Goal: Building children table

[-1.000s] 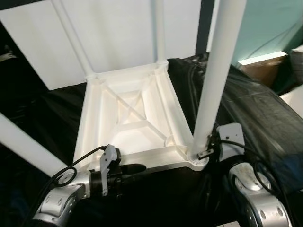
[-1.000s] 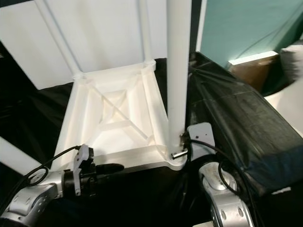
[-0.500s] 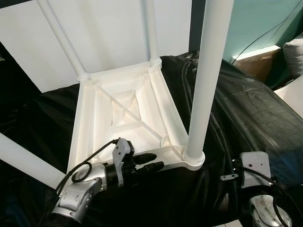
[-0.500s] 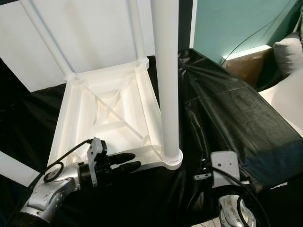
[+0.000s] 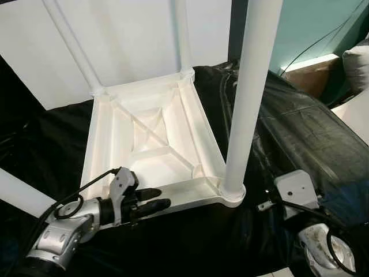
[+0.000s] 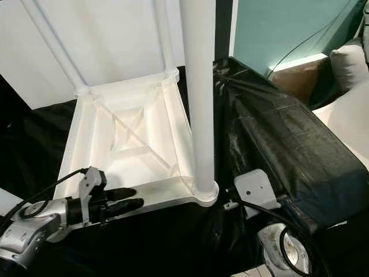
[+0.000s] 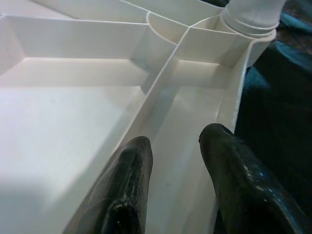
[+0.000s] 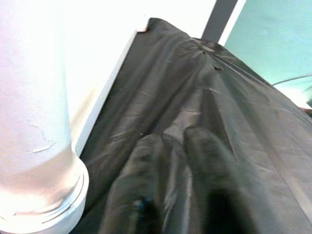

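The white children's table top [image 5: 190, 192] lies upside down on a black sheet, its ribbed underside facing up. A thick white leg [image 5: 248, 98] stands in the near right corner socket [image 7: 251, 19]. Two thinner-looking legs [image 5: 72, 49] rise from the far corners. My left gripper [image 5: 154, 199] is open at the near rim, one finger [image 7: 129, 170] over the inner channel and the other finger [image 7: 234, 165] at the outer wall. My right gripper [image 8: 173, 139] is slightly open over the black sheet, just right of the near leg and apart from it. Its wrist [image 5: 295, 187] is low on the right.
A fourth white tube [image 5: 20, 193] slants out at the near left. Black sheeting [image 5: 300, 127] covers a raised surface to the right. Behind stand a white panel [image 5: 132, 40], a teal wall, a cardboard box [image 5: 314, 78] and a pale cushion [image 5: 357, 57].
My right gripper has come off the base of the near right leg and sits beside it. The left gripper slid along the near rim toward that leg, then back.
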Robot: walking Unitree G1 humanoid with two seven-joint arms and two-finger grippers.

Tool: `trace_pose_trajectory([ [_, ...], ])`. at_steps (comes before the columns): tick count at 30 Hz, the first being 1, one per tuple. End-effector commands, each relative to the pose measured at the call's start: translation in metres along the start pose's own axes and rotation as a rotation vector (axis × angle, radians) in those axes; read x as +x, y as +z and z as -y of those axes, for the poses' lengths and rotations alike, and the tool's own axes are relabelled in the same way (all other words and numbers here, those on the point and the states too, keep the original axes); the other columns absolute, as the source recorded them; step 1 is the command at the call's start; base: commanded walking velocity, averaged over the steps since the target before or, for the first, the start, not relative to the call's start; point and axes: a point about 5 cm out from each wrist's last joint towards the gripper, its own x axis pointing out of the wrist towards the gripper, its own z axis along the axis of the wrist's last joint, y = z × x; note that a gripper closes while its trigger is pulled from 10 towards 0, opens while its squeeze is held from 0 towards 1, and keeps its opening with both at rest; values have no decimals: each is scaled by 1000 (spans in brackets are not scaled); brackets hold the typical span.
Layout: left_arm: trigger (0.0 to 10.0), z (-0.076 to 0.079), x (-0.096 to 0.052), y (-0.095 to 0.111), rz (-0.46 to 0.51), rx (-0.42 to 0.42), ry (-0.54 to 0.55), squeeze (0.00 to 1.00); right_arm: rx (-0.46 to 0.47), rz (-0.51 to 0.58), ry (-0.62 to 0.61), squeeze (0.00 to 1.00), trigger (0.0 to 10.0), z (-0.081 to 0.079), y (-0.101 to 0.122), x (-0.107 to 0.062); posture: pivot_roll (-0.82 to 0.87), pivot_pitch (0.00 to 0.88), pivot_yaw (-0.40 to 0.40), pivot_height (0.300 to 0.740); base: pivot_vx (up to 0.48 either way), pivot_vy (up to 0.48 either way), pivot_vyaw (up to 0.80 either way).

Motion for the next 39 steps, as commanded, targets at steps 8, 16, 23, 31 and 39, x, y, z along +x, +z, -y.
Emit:
trace_pose_trajectory([
  [8,10000,14,-27,-35,-186,-71,-255,0,2,59,104,737,10000,-7,9,8,-150,50,59,740,0,0,0],
  [16,10000,17,-36,-10,-60,-100,-254,0,53,33,158,0,10000,-6,8,-4,-163,52,60,740,0,0,0],
  [23,10000,25,-48,15,26,-88,-345,0,80,25,185,0,10000,-4,8,-12,-171,54,65,740,0,0,0],
  [31,10000,35,-43,18,19,-63,-408,0,76,73,209,0,10000,-4,16,0,-165,50,63,740,0,0,0],
  [39,10000,46,-39,-10,-174,-56,-446,0,75,139,257,0,10000,-10,26,18,-147,47,60,740,0,0,0],
])
